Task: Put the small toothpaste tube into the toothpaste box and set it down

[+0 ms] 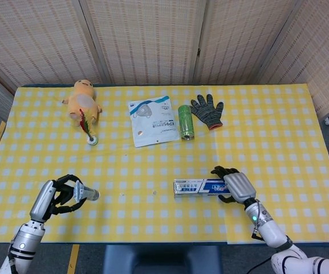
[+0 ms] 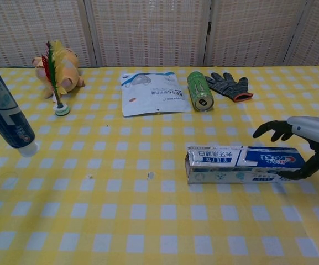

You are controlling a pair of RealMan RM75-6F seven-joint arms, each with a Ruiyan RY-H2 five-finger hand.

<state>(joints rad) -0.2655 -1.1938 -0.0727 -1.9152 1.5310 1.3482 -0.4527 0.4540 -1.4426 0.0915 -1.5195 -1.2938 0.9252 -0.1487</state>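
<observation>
The small toothpaste tube [image 1: 85, 193] is lifted off the table, gripped by my left hand [image 1: 55, 196] near the front left edge. In the chest view the tube [image 2: 6, 114] slants at the far left with its white cap pointing down and right; the hand itself is out of that frame. The toothpaste box [image 1: 203, 186] lies flat in the front middle, its open end to the left [image 2: 242, 164]. My right hand [image 1: 236, 185] hovers at the box's right end with fingers spread, thumb low by the front face [image 2: 304, 144]; it holds nothing.
Along the back of the yellow checked cloth lie a plush toy [image 1: 83, 98], a feathered shuttlecock [image 1: 89, 130], a mask packet [image 1: 153, 120], a green can [image 1: 186, 121] and a grey glove [image 1: 207, 110]. The table's front edge runs just below both hands.
</observation>
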